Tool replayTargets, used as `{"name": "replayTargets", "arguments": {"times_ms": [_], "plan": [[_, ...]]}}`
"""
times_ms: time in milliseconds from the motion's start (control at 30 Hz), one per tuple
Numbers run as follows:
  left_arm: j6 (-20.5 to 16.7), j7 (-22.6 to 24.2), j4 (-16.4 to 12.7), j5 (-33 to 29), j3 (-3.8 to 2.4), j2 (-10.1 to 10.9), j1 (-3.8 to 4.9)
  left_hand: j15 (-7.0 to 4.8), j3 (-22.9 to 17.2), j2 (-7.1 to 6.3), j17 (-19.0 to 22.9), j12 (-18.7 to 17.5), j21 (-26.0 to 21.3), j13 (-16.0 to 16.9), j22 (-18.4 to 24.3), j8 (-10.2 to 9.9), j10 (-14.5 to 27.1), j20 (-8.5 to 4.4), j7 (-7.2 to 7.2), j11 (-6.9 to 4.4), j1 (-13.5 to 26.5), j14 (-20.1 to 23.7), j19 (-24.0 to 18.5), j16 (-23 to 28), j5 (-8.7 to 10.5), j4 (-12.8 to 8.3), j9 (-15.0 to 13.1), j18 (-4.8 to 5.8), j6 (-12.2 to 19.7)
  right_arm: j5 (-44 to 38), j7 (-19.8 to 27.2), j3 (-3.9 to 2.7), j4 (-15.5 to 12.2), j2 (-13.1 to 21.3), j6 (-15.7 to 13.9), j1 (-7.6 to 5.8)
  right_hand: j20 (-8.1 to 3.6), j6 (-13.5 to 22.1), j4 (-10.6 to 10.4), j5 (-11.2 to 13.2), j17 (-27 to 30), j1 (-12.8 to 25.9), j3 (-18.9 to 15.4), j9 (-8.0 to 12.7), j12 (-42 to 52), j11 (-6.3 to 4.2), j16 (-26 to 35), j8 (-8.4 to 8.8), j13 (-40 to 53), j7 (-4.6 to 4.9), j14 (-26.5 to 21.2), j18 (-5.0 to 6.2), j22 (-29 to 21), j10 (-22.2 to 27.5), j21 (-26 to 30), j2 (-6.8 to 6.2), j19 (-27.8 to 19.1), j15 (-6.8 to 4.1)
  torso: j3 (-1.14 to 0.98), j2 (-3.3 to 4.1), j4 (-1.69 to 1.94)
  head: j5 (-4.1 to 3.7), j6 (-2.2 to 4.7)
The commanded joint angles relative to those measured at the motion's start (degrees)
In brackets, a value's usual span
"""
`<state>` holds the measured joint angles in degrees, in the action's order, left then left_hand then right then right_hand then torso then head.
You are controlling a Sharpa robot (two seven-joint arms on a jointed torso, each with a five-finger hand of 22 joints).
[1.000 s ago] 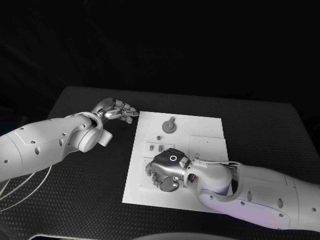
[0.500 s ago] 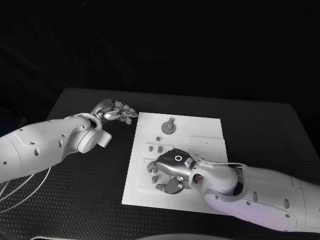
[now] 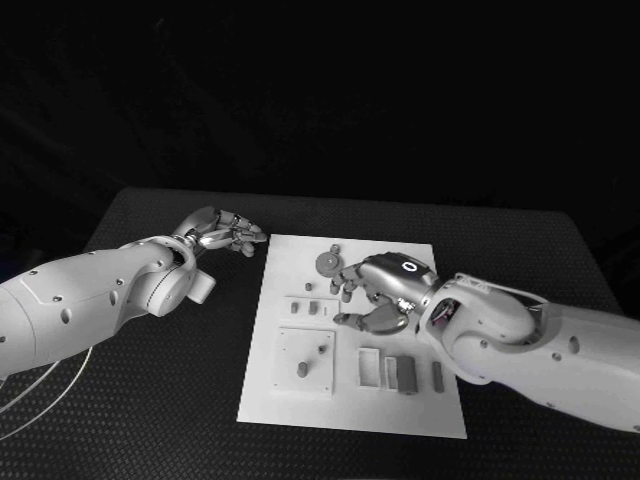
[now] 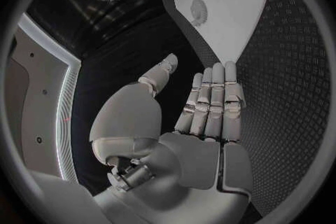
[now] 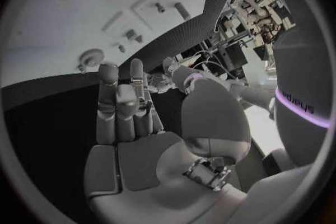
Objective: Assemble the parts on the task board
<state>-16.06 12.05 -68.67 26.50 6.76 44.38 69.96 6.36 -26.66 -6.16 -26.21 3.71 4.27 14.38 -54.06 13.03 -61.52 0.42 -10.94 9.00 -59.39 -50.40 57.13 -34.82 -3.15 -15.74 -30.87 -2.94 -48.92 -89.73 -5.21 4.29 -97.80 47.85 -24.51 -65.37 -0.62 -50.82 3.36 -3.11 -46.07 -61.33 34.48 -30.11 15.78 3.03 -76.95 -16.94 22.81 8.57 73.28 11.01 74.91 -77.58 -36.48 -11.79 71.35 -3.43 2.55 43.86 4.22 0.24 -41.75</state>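
Partly covered in the middle of the head view by the right hand (image 3: 381,290): the task board (image 3: 349,400) and some small parts (image 3: 310,309). Too small to identify, those parts. Cut off at the circle's rim in the left wrist view, the board's far end.

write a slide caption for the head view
Right robot hand over the board, holding nothing; left robot hand waits beside it.

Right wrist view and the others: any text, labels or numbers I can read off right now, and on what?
Lettering on the white body beside the purple stripe, right wrist view: too blurred and bent to read.
Ring mark on the back of the right hand: a plain circle, no text.
Task board, parts, left hand: no words or numbers visible.
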Motion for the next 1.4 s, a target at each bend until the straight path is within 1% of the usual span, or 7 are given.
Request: {"name": "replayTargets", "arguments": {"times_ms": [33, 100, 233, 433, 1000, 1233, 1400], "plan": [[-0.8, 1.87, 0.29, -0.93, 0.01, -0.39, -0.05, -0.03, 0.22, 0.25, -0.18, 0.33, -0.15, -0.05, 0.06, 0.4, -0.05, 0.24, 0.14, -0.12, 0.26, -0.66, 0.33, 0.25, 0.21, 0.22, 0.05, -1.2, 0.07, 14.94, -3.55, 0.13, 0.7, 1.95, 5.88, -1.22, 0.01, -0.07, 1.61, 0.67, 0.22, 0.36, -3.27, -1.77, 14.32, -2.48, 0.81, -1.04, 15.24, -1.87, -0.34, 3.99, 1.0, -0.01, 0.3, 3.62, -0.15, -2.17, 0.03, -0.29, -0.35, -0.92, 0.58], [-0.83, 1.92, 0.57, -1.03, 0.02, -0.54, -0.06, -0.06, 0.22, 0.24, -0.26, 0.37, -0.12, -0.03, 0.05, 0.43, -0.14, 0.22, 0.15, -0.16, 0.26, -0.73, 0.39, 0.26, 0.21, 0.22, 0.06, -1.22, 0.04, 18.34, -5.7, 0.14, 3.34, 2.6, 13.72, -2.54, 0.0, 0.59, 0.43, -0.17, 0.05, 1.34, -3.1, -3.26, 26.35, -2.83, 1.09, -1.08, 29.76, -2.36, -0.09, 3.99, 1.06, 9.87, 0.49, 1.68, -0.03, -1.44, 0.06, -0.46, -0.49, -1.3, 0.8], [-1.06, 1.96, 0.62, -1.14, 0.03, -0.57, -0.05, -0.08, 0.25, 0.2, -0.33, 0.4, -0.11, -0.03, 0.05, 0.45, -0.21, 0.22, 0.16, -0.18, 0.3, -0.76, 0.41, 0.28, 0.21, 0.24, 0.06, -1.22, 0.03, 21.89, -8.52, 0.21, 6.87, 3.4, 22.73, -2.79, -0.75, -0.17, -3.62, 0.07, -1.57, 3.77, -2.3, -5.47, 36.74, -2.8, -0.55, -1.72, 40.58, -1.84, 0.36, 3.99, 1.45, 12.68, -0.58, 1.29, 0.56, -2.64, 0.12, -0.78, -0.81, -1.82, 1.22], [-1.04, 1.91, 0.46, -1.15, 0.04, -0.36, -0.04, -0.08, 0.28, 0.17, -0.38, 0.41, -0.11, -0.03, 0.04, 0.47, -0.26, 0.21, 0.17, -0.2, 0.35, -0.77, 0.43, 0.32, 0.22, 0.25, 0.06, -1.21, 0.0, 27.06, -12.72, 0.74, 5.76, 5.8, 32.07, -2.79, -1.33, -1.1, -6.86, 0.07, -3.34, 7.29, -3.32, -6.74, 40.12, -3.2, -2.78, -2.0, 43.68, -2.24, 0.71, 3.99, 1.53, 12.61, -2.2, 2.57, 1.1, -2.99, -0.03, -1.04, -0.94, -1.83, 0.93], [-0.71, 1.72, 0.47, -1.31, 0.07, -0.36, -0.04, -0.07, 0.38, 0.1, -0.55, 0.37, -0.13, -0.05, 0.05, 0.51, -0.29, 0.22, 0.18, -0.21, 0.62, -0.77, 0.41, 0.46, 0.22, 0.4, 0.1, -1.19, -0.01, 31.04, -20.41, 1.76, -0.27, 11.16, 39.02, -2.79, -2.77, -4.42, -14.8, -0.25, -6.34, 15.88, -5.29, -7.52, 42.16, -4.37, -5.46, -1.55, 45.67, -3.47, 0.54, 3.99, 1.48, 11.34, -5.53, 3.89, 0.46, -4.09, -0.2, -1.06, -1.05, -2.64, -0.06], [-0.47, 1.64, 0.27, -1.36, 0.08, -0.39, -0.04, -0.07, 0.42, 0.11, -0.63, 0.35, -0.14, -0.07, 0.06, 0.51, -0.29, 0.22, 0.18, -0.21, 0.76, -0.77, 0.4, 0.53, 0.21, 0.49, 0.12, -1.18, 0.01, 27.19, -21.38, 2.3, -1.5, 10.86, 38.31, -2.79, -3.11, -5.95, -16.4, -0.19, -7.39, 16.29, -5.36, -7.74, 42.41, -4.91, -5.88, -1.64, 45.96, -4.01, 0.8, 3.99, 1.44, 10.63, -6.45, 3.64, 0.17, -4.62, -0.01, -1.07, -1.0, -2.95, -0.54], [-0.36, 1.57, 0.05, -1.37, 0.08, -0.37, -0.04, -0.06, 0.44, 0.11, -0.68, 0.34, -0.15, -0.08, 0.07, 0.51, -0.29, 0.21, 0.17, -0.21, 0.84, -0.76, 0.39, 0.58, 0.21, 0.54, 0.13, -1.18, 0.02, 25.55, -21.75, 3.7, -1.54, 10.2, 36.71, -2.79, -3.17, -6.1, -16.48, -0.29, -7.49, 16.07, -5.35, -7.76, 42.44, -4.99, -5.94, -1.58, 46.03, -4.08, 0.82, 3.99, 1.44, 10.51, -6.65, 3.64, 0.1, -4.69, 0.14, -1.13, -0.96, -3.22, -0.85]]}}
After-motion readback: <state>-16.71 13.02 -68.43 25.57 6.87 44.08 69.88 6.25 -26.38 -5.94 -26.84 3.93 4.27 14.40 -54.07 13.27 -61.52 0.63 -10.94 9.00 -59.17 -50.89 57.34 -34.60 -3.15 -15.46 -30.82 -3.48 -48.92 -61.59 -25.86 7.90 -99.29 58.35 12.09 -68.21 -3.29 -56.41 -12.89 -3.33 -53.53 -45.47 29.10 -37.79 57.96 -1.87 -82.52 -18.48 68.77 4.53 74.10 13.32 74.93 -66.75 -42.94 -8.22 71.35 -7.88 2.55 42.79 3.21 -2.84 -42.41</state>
